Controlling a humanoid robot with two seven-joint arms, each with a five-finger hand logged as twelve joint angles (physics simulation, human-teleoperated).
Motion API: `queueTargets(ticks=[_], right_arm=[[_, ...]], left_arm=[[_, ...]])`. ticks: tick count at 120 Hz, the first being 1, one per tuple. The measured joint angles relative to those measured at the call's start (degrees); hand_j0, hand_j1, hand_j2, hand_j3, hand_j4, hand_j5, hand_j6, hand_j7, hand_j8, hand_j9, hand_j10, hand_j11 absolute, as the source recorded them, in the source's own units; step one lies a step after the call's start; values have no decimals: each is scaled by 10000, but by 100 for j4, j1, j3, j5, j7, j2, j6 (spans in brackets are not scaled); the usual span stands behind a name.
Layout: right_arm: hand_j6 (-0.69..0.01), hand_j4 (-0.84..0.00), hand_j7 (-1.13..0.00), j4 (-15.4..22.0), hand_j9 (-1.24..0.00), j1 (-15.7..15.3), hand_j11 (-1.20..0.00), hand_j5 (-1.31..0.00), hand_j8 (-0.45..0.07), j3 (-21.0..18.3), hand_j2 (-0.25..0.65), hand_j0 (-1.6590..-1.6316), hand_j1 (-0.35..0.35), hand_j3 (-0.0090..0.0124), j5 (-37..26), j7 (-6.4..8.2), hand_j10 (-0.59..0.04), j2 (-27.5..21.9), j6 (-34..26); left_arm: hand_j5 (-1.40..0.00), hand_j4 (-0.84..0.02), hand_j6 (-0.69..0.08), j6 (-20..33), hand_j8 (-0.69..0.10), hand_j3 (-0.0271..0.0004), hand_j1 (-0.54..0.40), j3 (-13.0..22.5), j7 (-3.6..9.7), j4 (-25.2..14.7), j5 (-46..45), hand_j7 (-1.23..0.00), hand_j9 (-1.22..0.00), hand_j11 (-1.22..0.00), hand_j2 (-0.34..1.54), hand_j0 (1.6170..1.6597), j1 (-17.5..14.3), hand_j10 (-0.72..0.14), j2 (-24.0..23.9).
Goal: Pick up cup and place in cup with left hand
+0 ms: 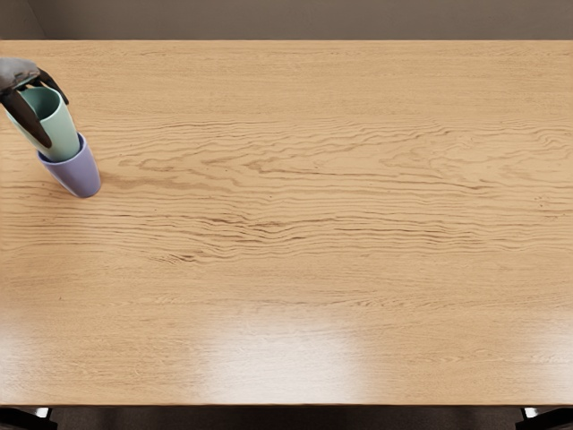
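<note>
Our main worry is the let-go. The left robot hand (20, 75) has its dark fingers closed around the pale mint-green, tapered, smooth cup (61, 134), whose base sits inside the mouth of the lavender-purple, tapered cup (81, 175), toward half past nine from the middle of the pale, wood-grained bench (286, 224). We cannot tell how deep it has gone; if it is not seated, opening early could let it drop crooked or jam against the inner wall. Pushing down off-centre could tip or skid the purple cup. One fingertip is near the purple rim, at about eleven o'clock from that cup's body, so going lower might knock the rim; lifting away with a finger snagged could pull the green cup out again.

Around us, a plain grey-brown wall (286, 18) lies at twelve o'clock beyond the bench. What mostly stands in our way is that purple rim.
</note>
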Motion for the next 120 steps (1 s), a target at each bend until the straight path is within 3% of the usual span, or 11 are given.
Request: queueTargets(ticks=[20, 33, 49, 64, 90, 120], right_arm=[[-5, -4, 0, 1, 0, 0, 0, -1, -3, 0, -1, -16581, -3491, 0, 0, 0, -2, 0, 0], [-5, -4, 0, 1, 0, 0, 0, -1, -3, 0, -1, -16581, -3491, 0, 0, 0, -2, 0, 0], [-5, -4, 0, 1, 0, 0, 0, -1, -3, -1, 0, -16581, -3491, 0, 0, 0, -2, 0, 0], [-5, -4, 0, 1, 0, 0, 0, -1, -4, -1, 0, -16581, -3491, 0, 0, 0, -2, 0, 0], [-6, -4, 0, 1, 0, 0, 0, -1, -4, 0, 0, -16581, -3491, 0, 0, 0, -3, 0, 0], [-5, -3, 0, 1, 0, 0, 0, 0, -3, 0, 0, -16581, -3491, 0, 0, 0, -2, 0, 0]], left_arm=[[-7336, -3299, -1271, -33, -1249, 0, -2244, 9, 0, 1, -1, -7204, -7360, -7048, 2048, 16541, 35, -2919, -42], [-6389, -3463, -1892, -8, -1846, 0, -1543, 14, -1, 3, 15, -6367, -6422, -6185, 1676, 16558, 37, -3584, -44], [-3974, -2328, -1517, 32, -1492, 0, 297, 14, -1, 5, 43, -3961, -3989, -3864, 978, 16570, 35, -2389, -44], [-2553, -1591, -1159, 42, -1144, 0, 1406, 14, -1, 5, 50, -2545, -2558, -2490, 603, 16575, 35, -1621, -62], [-1149, -788, -649, 46, -641, 0, 2543, 7, -1, 5, 52, -1144, -1147, -1122, 262, 16578, 10, -793, -364], [-500, -388, -358, 47, -352, 0, 3076, -51, -1, -7, -40, -497, -496, -487, 111, 16580, 34, -383, -1010]])
